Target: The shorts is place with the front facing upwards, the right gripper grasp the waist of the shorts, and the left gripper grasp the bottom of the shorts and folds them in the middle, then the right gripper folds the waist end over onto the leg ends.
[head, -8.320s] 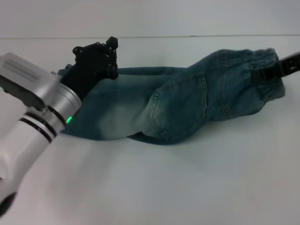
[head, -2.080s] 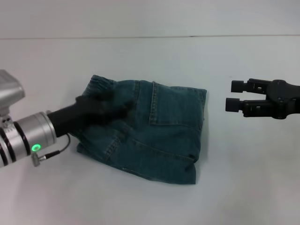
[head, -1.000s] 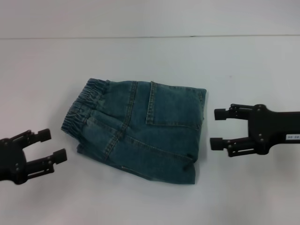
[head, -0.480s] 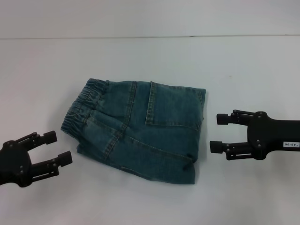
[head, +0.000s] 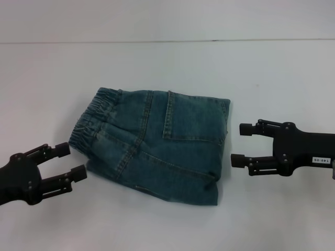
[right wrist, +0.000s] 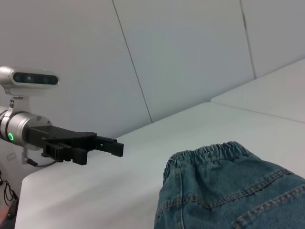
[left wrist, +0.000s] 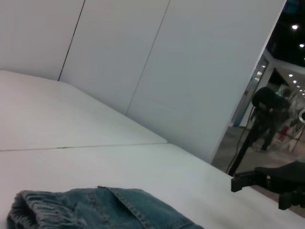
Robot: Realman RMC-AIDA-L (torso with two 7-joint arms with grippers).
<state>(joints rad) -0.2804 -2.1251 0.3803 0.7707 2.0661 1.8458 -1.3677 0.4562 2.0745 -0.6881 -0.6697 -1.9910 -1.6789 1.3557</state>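
Observation:
The blue denim shorts point(head: 157, 145) lie folded into a compact bundle in the middle of the white table point(head: 167, 68), elastic waist at the left, back pocket on top. My left gripper point(head: 70, 162) hovers open just left of the waistband, apart from the cloth. To the bundle's right my right gripper point(head: 239, 144) stands open, holding nothing. The left wrist view shows the shorts point(left wrist: 95, 210) with the right gripper point(left wrist: 267, 183) beyond them. From the right wrist I see the waistband point(right wrist: 209, 152) and the left gripper point(right wrist: 102, 143) past it.
A seam in the table runs across the far side point(head: 167, 41). White wall panels point(right wrist: 181, 57) stand behind the table. A dark doorway with a tripod stand point(left wrist: 259, 124) shows past the table edge in the left wrist view.
Over the earlier frames the shorts went from a long strip to a folded bundle and both grippers let go. In the last second the left gripper crept toward the waistband; the right shifted slightly.

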